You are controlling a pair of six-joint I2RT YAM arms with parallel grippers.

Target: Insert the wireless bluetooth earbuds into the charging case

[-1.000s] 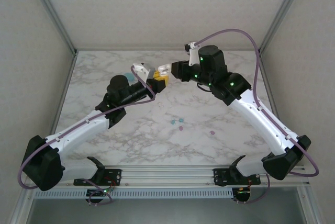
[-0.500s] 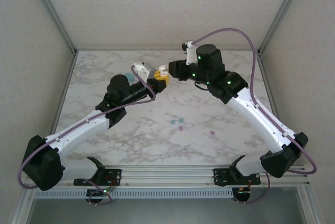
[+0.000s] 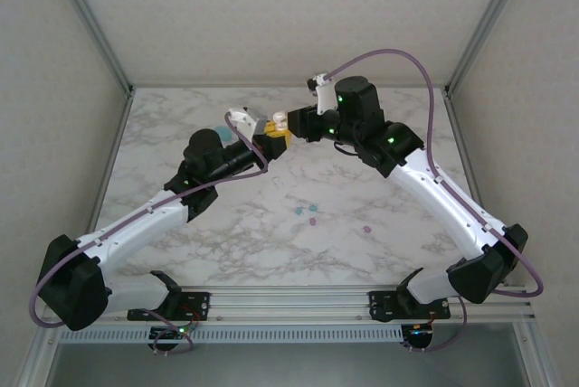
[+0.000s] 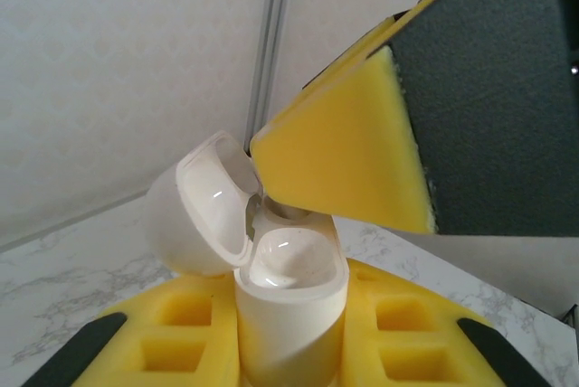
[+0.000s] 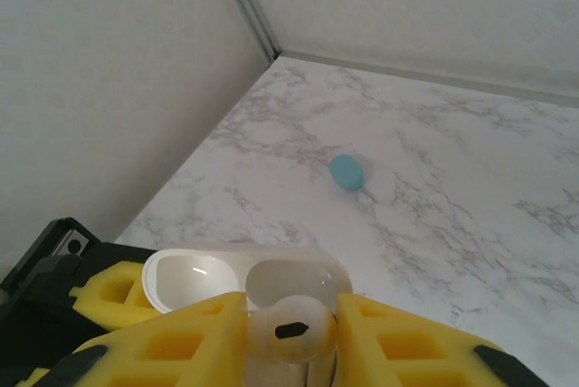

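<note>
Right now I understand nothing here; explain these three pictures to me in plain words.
Two robot arms are bolted to a marble table. The overhead picture looks down from behind them; the other two come from cameras on the wrists. The left arm's yellow fingers grip an open white charging case. The right arm's fingers pinch a white earbud right over it. Loose on the table lie small teal and pink earbuds and a teal rounded case.
</note>
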